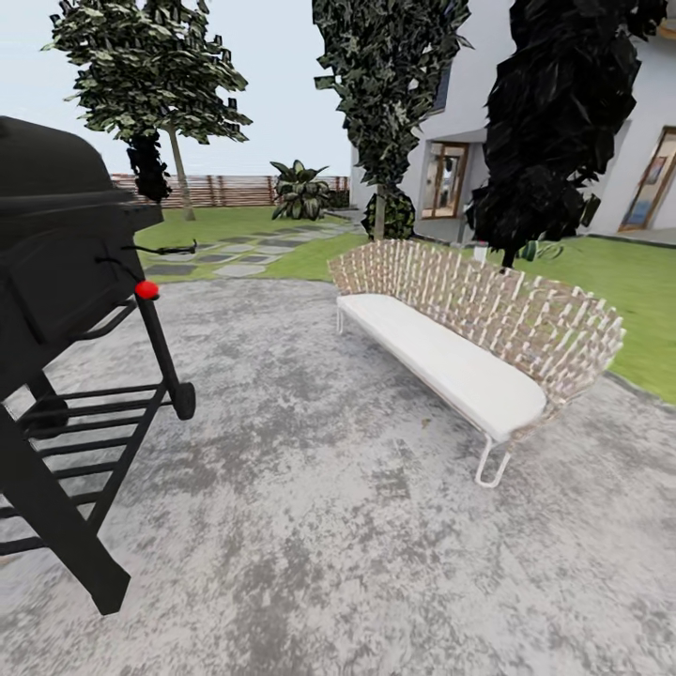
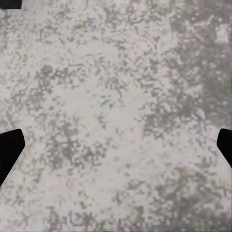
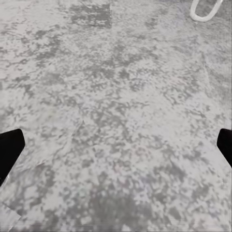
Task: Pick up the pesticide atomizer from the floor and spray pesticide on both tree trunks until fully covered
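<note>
We see a broad strip of mottled grey paving (image 1: 310, 526) running open between the black grill (image 1: 66, 282) at the left and the white-cushioned wicker bench (image 1: 469, 338) at the right, with lawn (image 1: 638, 282), fence (image 1: 225, 190) and trees (image 1: 141, 75) beyond. Both wrist views face this paving: the left gripper (image 2: 116, 145) and right gripper (image 3: 116, 145) stand spread wide, holding nothing. The sprayer's location cannot be told.

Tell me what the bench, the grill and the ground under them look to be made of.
Bench: woven pale wicker back, white cushion, thin white metal-looking legs. Grill: matte black, likely painted metal, with slatted shelf and red knob. Paving: mottled grey, rough like concrete or stone.
</note>
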